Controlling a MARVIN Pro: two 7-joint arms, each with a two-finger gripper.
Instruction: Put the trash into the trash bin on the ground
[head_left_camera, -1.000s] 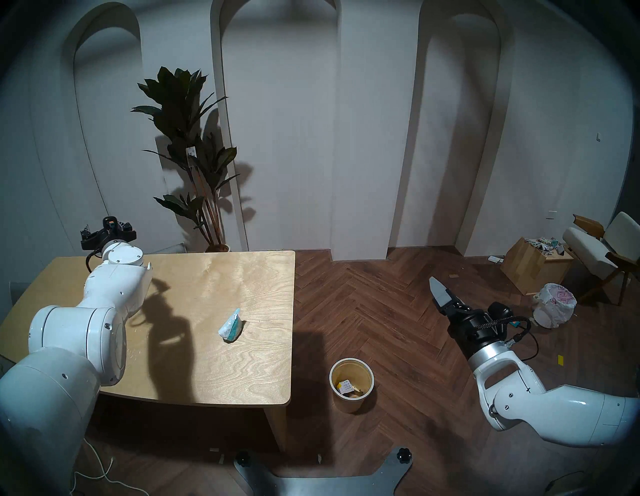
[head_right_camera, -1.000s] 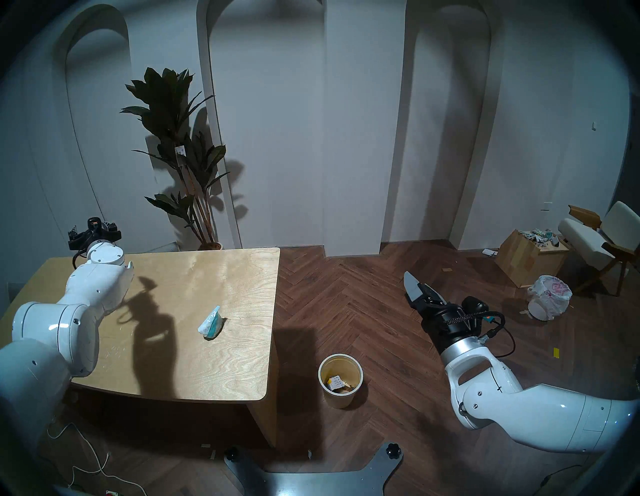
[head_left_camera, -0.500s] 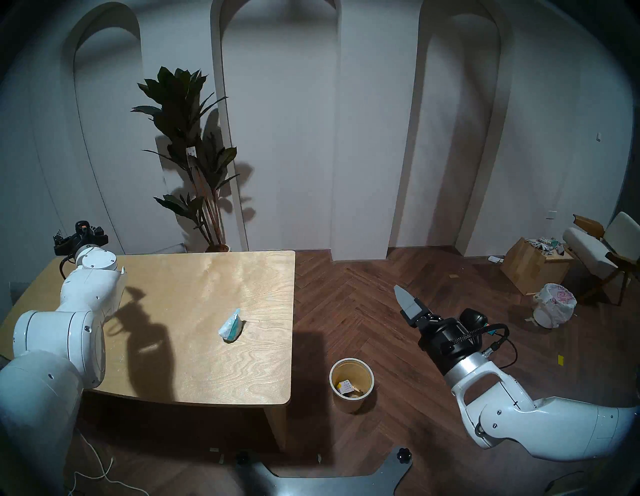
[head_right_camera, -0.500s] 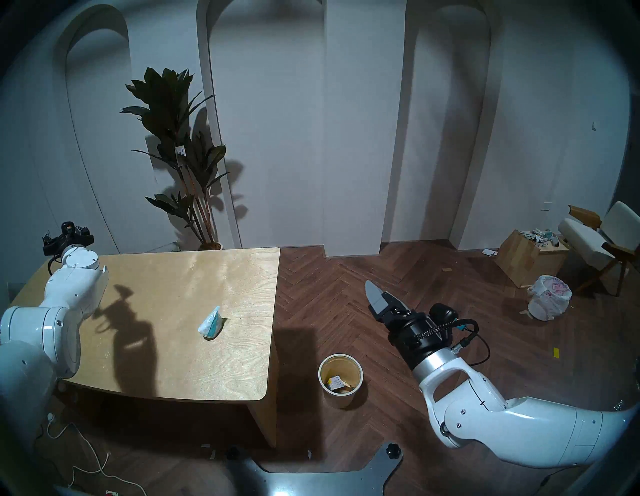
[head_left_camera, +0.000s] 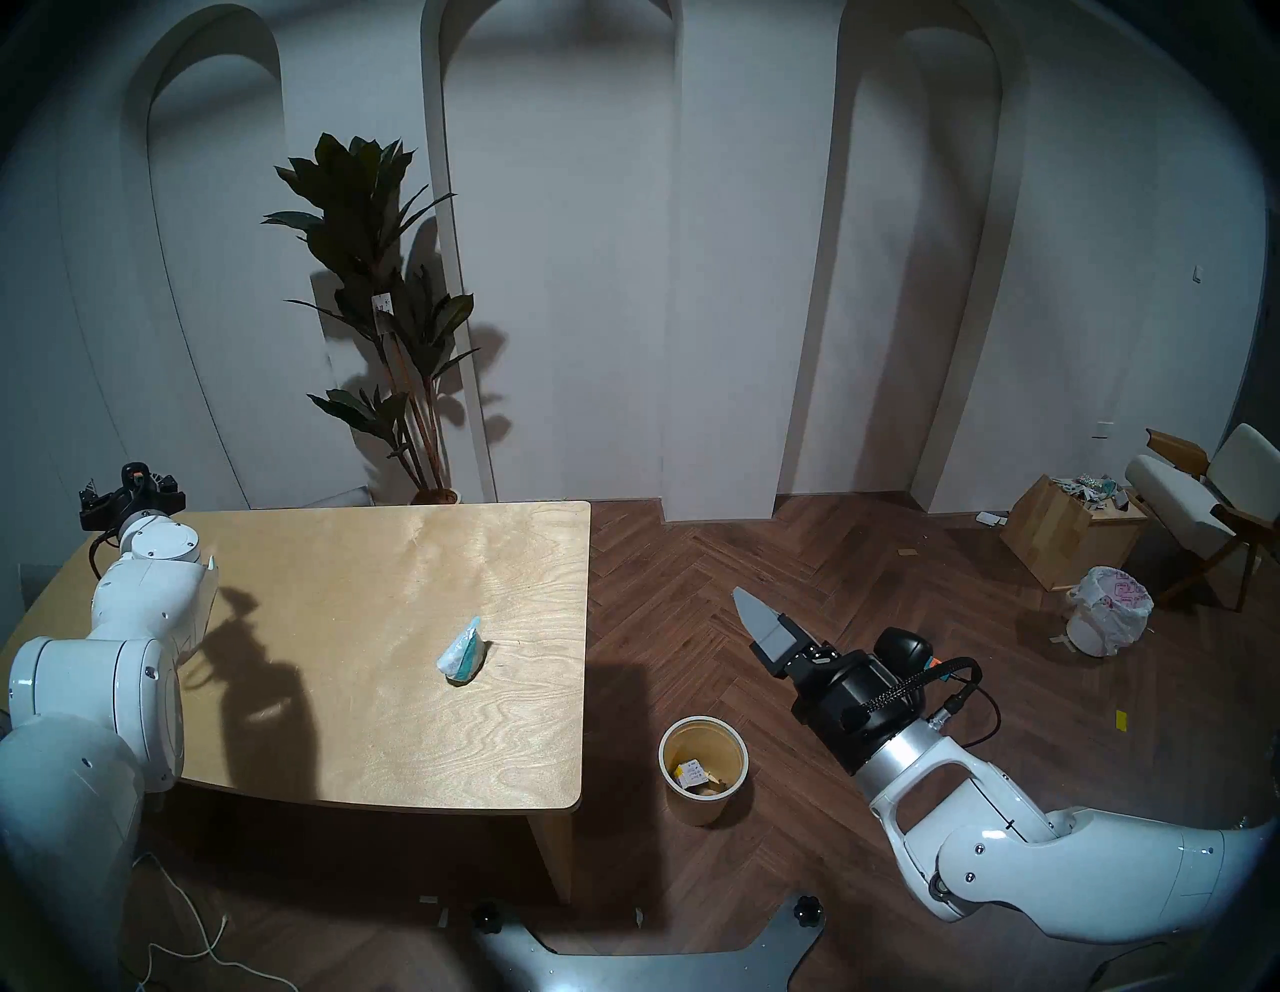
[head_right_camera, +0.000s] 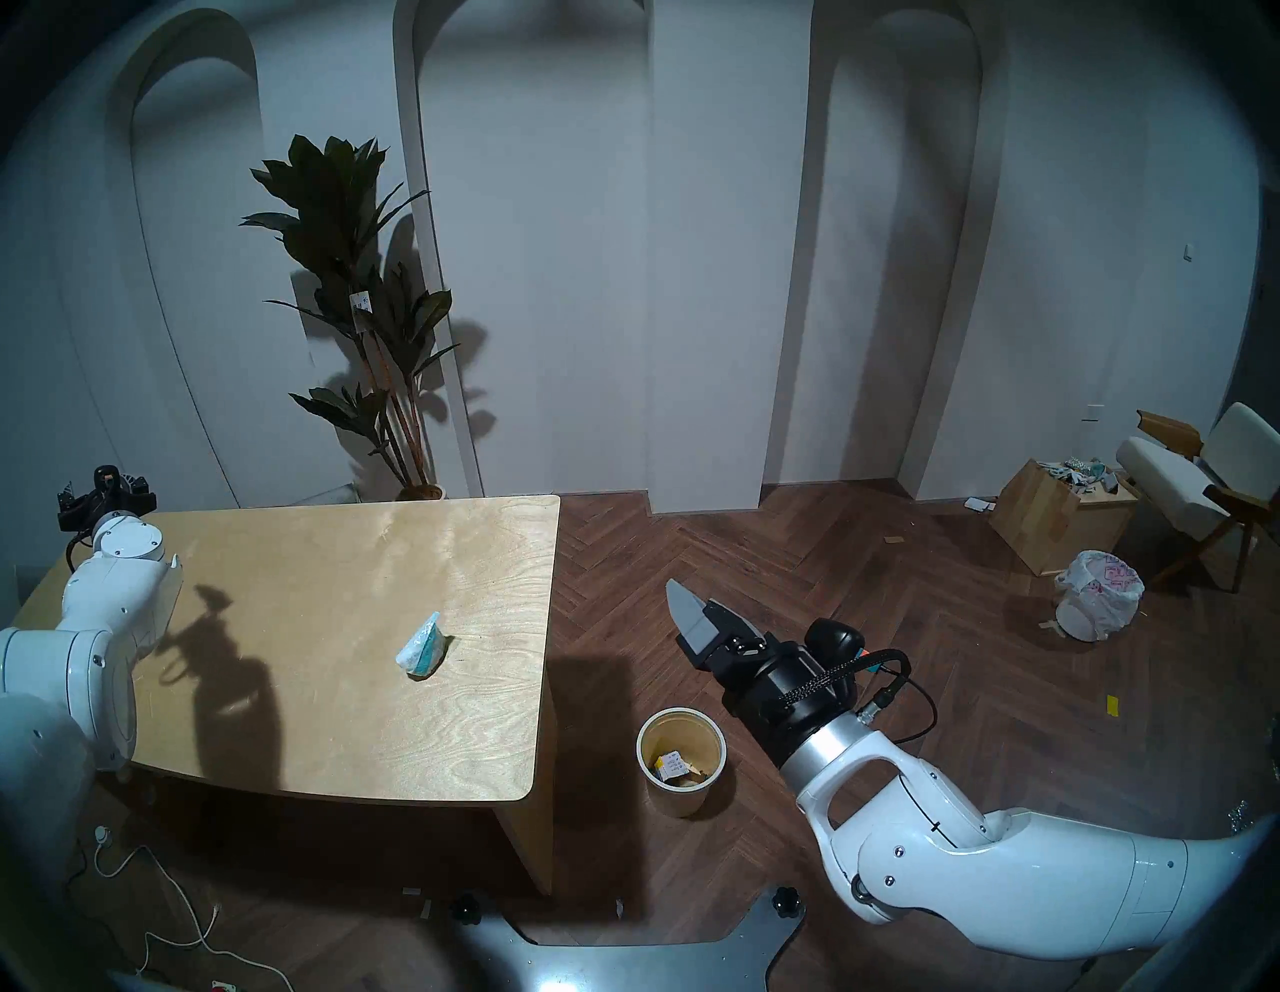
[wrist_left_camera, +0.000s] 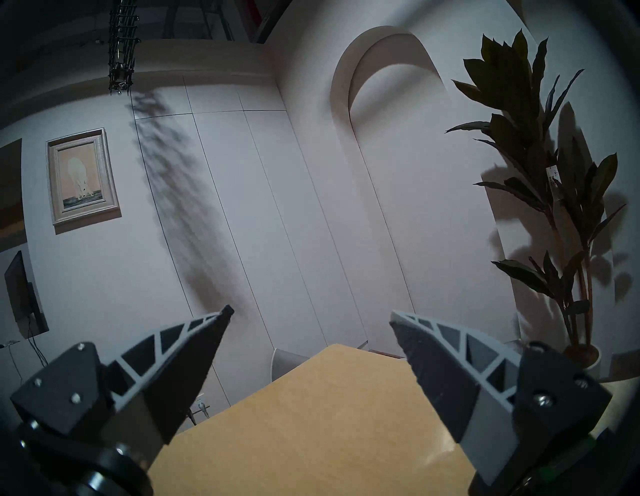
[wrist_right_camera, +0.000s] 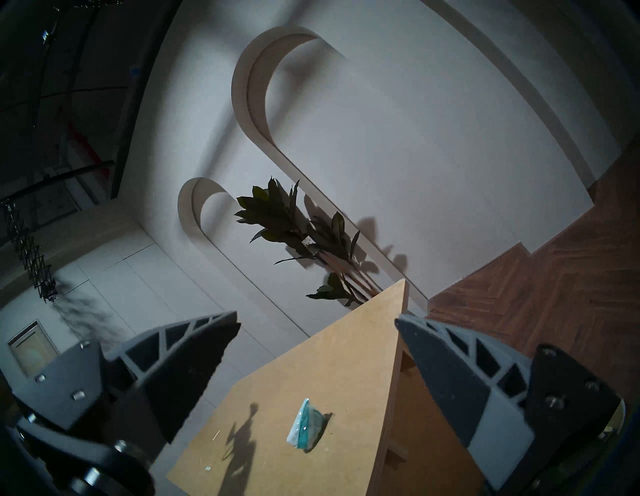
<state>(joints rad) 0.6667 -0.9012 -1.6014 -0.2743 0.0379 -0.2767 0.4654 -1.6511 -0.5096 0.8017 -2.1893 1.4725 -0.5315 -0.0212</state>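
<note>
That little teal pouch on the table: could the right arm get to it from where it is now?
Probably yes. The pouch lies alone on the table, nothing stands between, and the right claw is open, pointing that way above the floor.

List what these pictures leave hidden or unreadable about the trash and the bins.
- Cream bin: head views show scraps at its bottom; their number and print are too small to read.
- Pouch: its label is too small to read.
- Wooden box: contents too small and far to identify.
</note>
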